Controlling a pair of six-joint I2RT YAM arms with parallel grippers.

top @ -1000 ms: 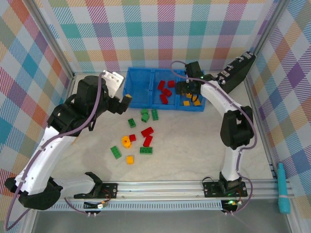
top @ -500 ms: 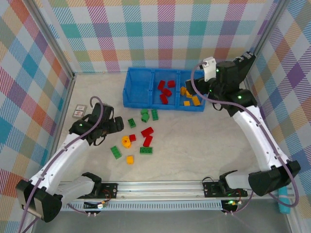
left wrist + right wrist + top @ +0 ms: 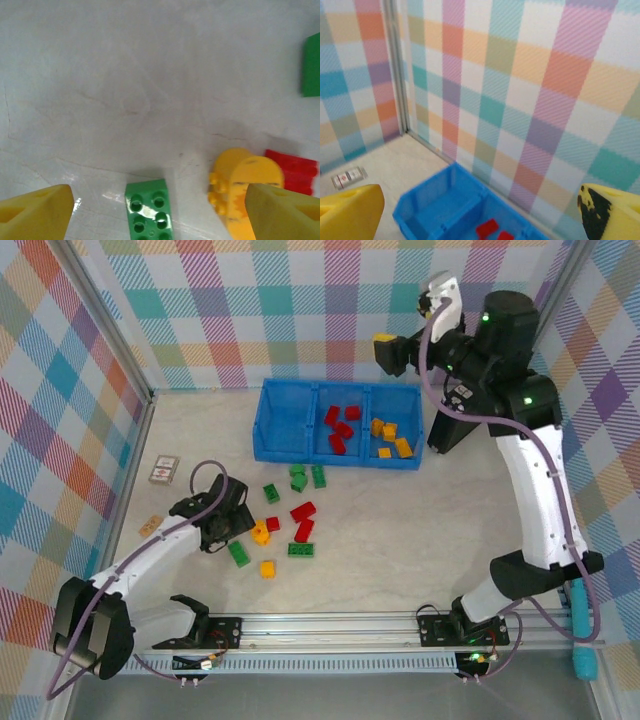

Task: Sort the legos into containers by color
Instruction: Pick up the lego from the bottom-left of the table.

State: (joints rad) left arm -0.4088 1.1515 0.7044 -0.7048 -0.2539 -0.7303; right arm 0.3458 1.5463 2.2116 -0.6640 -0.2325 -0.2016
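Note:
Loose legos lie mid-table: green ones (image 3: 298,478), red ones (image 3: 303,511) and two yellow ones (image 3: 267,568). My left gripper (image 3: 243,540) is low over the table and open. A green brick (image 3: 150,210) lies below its fingers, untouched, and a yellow brick (image 3: 242,172) sits below the right finger (image 3: 285,210). The blue bin (image 3: 262,420) holds red bricks (image 3: 340,428) in its middle compartment and yellow-orange ones (image 3: 390,438) in its right; the left compartment is bare. My right gripper (image 3: 388,352) hangs high above the bin, open with nothing in it.
Two small printed cards (image 3: 163,469) (image 3: 150,525) lie at the table's left. A black case (image 3: 450,425) leans at the back right behind the right arm. Checked walls close in the back and sides. A teal tool (image 3: 583,640) lies outside the right rail.
The left arm came down from the bin's left end to low over the table, near the green brick, and its jaws narrowed slightly. The right arm rose from the yellow compartment to high above the bin.

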